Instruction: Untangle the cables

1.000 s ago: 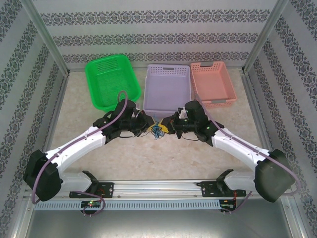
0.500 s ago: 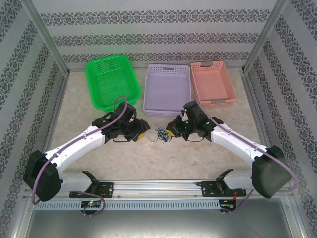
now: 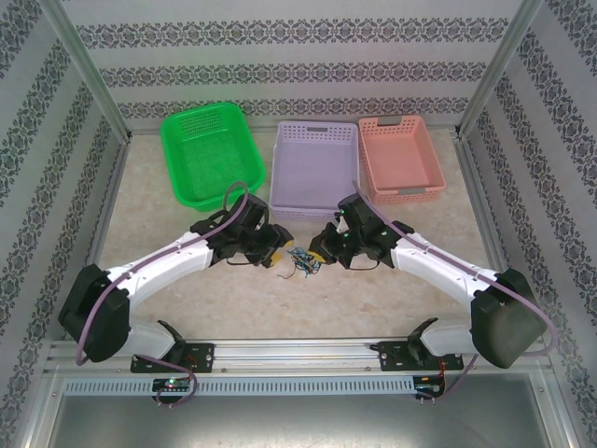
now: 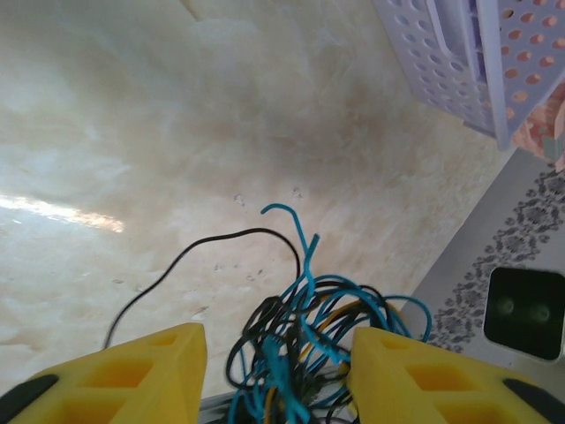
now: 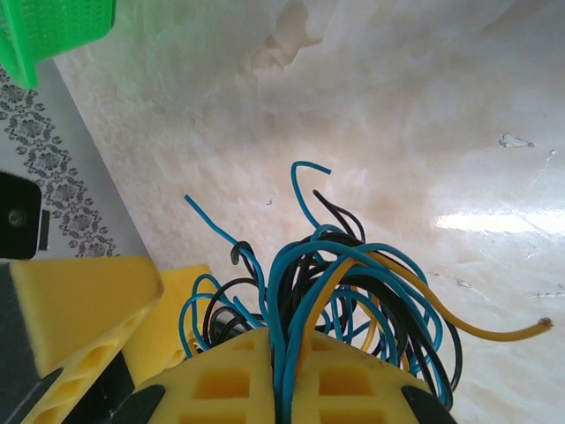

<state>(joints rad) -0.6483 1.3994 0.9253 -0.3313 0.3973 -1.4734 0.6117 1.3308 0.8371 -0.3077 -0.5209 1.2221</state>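
The cables are a small tangle of thin blue, black and yellow wires held above the marble tabletop between the two arms. My right gripper is shut on the tangle, and several strands come out of the seam between its yellow fingers. My left gripper is open. Its yellow fingers stand on either side of the tangle without pinching it. One black strand trails off to the left.
Three baskets stand in a row behind the grippers: green, purple and pink. The purple basket's corner is close by in the left wrist view. Patterned walls close in the table on three sides.
My left gripper opened and let go of the tangle, drew back to the left, then came back beside it. The tangle, still held by the right gripper, sits slightly nearer the front.
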